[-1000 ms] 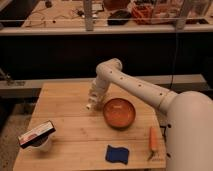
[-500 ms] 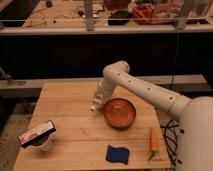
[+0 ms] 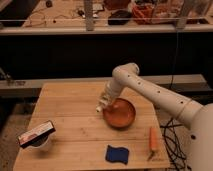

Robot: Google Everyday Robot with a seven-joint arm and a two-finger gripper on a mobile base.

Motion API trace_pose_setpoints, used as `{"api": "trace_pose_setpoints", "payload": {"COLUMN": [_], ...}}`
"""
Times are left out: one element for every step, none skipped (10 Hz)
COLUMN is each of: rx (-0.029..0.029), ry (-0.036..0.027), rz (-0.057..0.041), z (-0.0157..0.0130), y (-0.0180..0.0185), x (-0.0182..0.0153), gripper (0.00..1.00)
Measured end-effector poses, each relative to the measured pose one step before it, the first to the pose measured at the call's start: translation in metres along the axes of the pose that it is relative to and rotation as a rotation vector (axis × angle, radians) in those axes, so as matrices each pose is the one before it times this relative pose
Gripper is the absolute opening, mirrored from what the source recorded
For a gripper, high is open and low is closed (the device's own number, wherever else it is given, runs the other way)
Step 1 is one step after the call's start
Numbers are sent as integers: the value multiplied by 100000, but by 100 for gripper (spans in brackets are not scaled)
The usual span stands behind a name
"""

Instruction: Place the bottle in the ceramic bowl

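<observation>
The tool (image 3: 105,99) pinches the bottle (image 3: 101,107), which hangs near upright at the left rim of the ceramic bowl (image 3: 125,118); the bowl's centre lies just to the lower right.

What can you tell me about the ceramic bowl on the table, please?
The ceramic bowl is round, shallow and glossy orange-brown, and looks glazed. It sits upright on the wooden table, right of centre, and appears empty. The gripper hangs at its left rim; whether the two touch cannot be told.
</observation>
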Motion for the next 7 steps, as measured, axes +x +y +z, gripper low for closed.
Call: {"api": "trace_pose_setpoints", "payload": {"rx": [196, 75, -61, 77, 126, 574, 312], "ry": [-58, 39, -89, -90, -116, -149, -131], "rz": [383, 69, 403, -24, 390, 499, 454], "z": [-233, -245, -242, -214, -42, -190, -135], "y": [333, 311, 641, 290, 351, 430, 418], "x": [247, 305, 350, 164, 75, 126, 125], "gripper": [0, 0, 0, 0, 0, 0, 0]}}
